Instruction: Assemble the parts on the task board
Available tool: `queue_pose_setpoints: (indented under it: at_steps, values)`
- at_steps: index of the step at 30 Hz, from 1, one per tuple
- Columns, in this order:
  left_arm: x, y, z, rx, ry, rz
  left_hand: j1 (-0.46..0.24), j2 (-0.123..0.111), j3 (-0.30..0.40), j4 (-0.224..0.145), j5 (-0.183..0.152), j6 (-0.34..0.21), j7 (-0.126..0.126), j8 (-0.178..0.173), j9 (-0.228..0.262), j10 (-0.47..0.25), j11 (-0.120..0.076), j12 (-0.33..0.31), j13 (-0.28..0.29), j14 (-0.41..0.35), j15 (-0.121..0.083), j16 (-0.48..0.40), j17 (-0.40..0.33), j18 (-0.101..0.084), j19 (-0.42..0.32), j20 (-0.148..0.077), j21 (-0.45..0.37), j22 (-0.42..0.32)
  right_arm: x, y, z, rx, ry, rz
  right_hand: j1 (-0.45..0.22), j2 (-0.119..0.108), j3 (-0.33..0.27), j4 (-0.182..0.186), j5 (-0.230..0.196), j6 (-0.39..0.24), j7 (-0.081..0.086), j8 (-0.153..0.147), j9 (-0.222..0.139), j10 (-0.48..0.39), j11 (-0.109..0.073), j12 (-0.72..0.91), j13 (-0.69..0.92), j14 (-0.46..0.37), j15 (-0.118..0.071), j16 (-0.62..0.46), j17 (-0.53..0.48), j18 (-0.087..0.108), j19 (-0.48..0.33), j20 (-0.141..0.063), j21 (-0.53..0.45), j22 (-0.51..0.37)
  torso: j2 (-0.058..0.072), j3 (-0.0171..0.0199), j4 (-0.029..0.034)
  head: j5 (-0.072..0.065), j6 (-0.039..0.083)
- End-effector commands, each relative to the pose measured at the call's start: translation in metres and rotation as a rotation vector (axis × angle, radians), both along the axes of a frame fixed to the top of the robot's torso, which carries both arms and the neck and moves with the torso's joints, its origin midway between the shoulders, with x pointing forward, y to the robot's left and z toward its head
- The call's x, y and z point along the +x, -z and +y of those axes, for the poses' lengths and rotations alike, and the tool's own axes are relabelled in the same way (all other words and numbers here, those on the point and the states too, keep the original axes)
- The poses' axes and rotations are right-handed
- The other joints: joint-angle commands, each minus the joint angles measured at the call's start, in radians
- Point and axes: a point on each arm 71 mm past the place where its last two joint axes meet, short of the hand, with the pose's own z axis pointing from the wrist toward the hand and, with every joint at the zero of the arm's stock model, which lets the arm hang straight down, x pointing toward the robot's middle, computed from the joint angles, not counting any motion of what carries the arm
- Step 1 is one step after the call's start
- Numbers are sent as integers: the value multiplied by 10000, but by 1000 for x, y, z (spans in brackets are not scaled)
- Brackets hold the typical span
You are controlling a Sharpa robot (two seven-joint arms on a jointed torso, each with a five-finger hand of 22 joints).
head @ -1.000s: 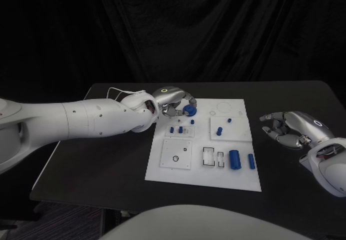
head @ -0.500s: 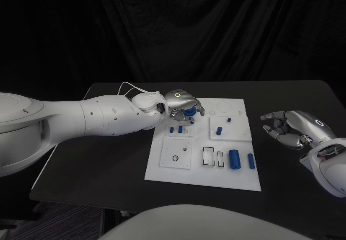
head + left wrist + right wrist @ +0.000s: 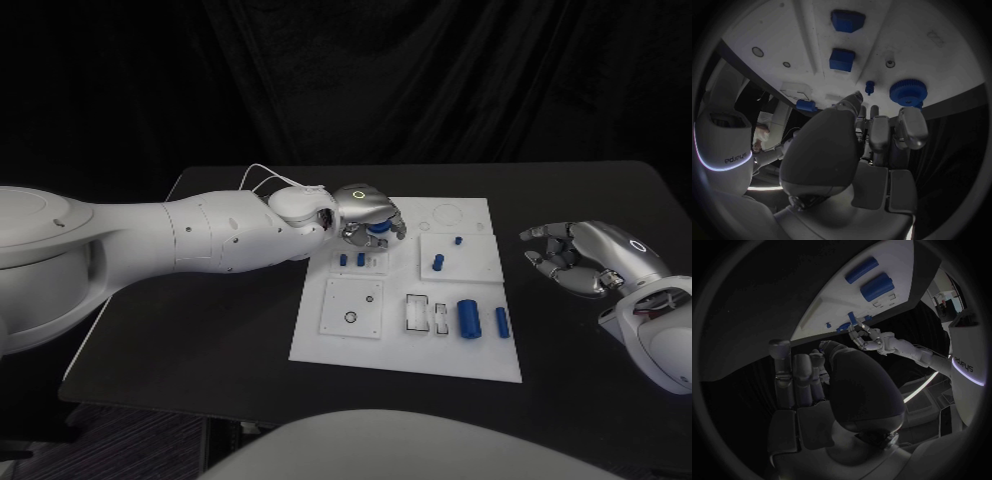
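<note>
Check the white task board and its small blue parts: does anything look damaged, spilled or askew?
Nothing stands out. The white task board lies flat on the black table, and the blue parts rest on it.

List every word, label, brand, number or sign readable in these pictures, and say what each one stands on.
"sharpa", seen mirrored, on the robot's white body in the left wrist view.
A similar dark word on the robot's white body in the right wrist view: cut off and too small to read surely.
Task board: no readable print; its faint outlines carry no letters.
Left hand and right hand: each bears a small lit ring, no text.
</note>
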Motion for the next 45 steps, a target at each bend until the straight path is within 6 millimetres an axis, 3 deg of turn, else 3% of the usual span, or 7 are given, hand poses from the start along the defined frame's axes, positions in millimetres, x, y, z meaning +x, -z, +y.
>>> queue_pose_setpoints:
  at_steps: [1, 28, 37, 45]
  values:
    - [0, 3, -1, 225, -53, 222, -119, -23, -19, -51, -70, 88, 20, 50, -17, 106, 15, 100, 29, -71, 4, 9, -13, 2, 72, 26, -26, 1334, -1, 0, 0, 29, -30, -65, -42, -85, 59, 10, 32, 62, -25, 47, -8, 15, 7, 19, -12, 59, -10, 40, -16, 171, 58, 18, 15, 729, -2, 3, 2, -13, -1]
    - [0, 18, 1, 469, -466, 559, 17, 135, 227, -303, 178, 569, 149, 216, -94, 482, -55, 480, 35, -87, -53, -12, -172, -22, 194, -6, 42, 1413, -2, 0, 0, -28, -82, 42, -60, -92, 62, 17, 47, 68, -24, 44, -14, -3, 9, 5, -34, 42, -8, 20, -46, 175, 50, 19, -11, 724, -3, -2, 2, -38, -1]
    - [0, 18, 0, 366, -465, 435, 137, 283, 477, -508, 266, 769, 233, 294, -122, 956, -161, 659, -45, 29, -132, 73, -93, -73, 361, -69, 266, 1512, -2, 1, 0, -56, -82, 84, -67, -92, 68, 19, 56, 72, -24, 42, -19, 0, 9, 5, -34, 47, -7, 24, -37, 174, 52, 19, -11, 725, -5, 4, 0, -30, -1]
    - [-2, 13, 5, -26, -509, -71, 171, 272, 546, -595, 276, 771, 236, 287, -144, 1101, -183, 684, -95, 89, -155, 113, -49, -92, 421, -93, 349, 1543, -2, 1, 1, -55, -109, 86, -67, -92, 68, 19, 56, 72, -24, 42, -19, 0, 9, 5, -34, 47, -7, 24, -37, 174, 52, 19, -11, 725, -4, 5, 2, -67, -1]
